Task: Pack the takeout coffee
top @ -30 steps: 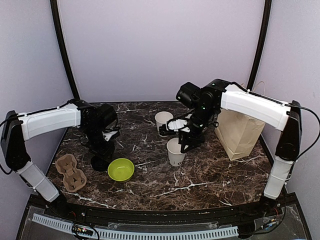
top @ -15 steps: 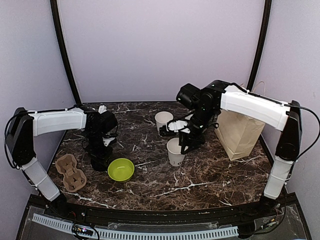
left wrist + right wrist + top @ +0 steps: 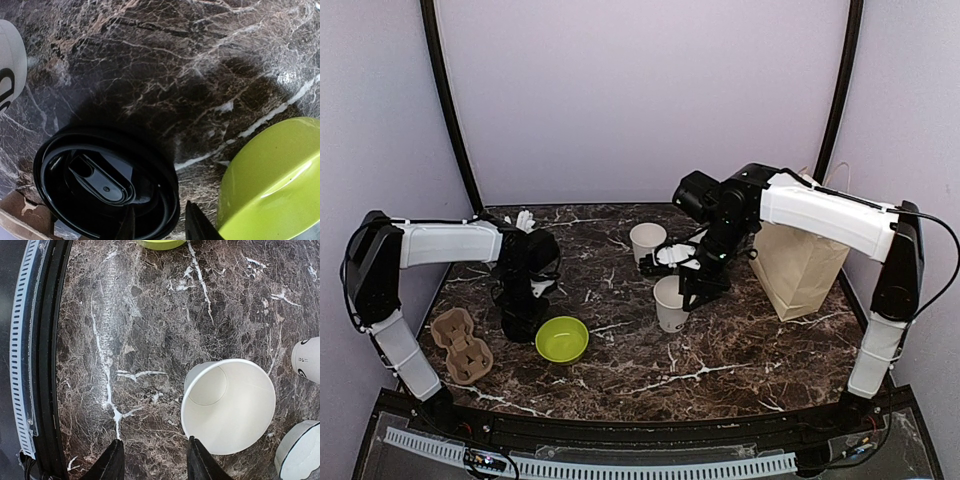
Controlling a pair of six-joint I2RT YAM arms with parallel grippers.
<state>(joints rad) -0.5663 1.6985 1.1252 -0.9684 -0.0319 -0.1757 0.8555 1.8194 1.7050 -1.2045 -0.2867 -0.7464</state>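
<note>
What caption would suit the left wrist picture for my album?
Left gripper open astride the rim of a black lid, lime-green bowl alongside.

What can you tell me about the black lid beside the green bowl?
The black lid is round, glossy plastic, with a raised rim and an oblong sip recess. It lies flat on the marble table, between the lime-green bowl and a cardboard carrier. The left gripper straddles its rim; whether it grips is unclear.
</note>
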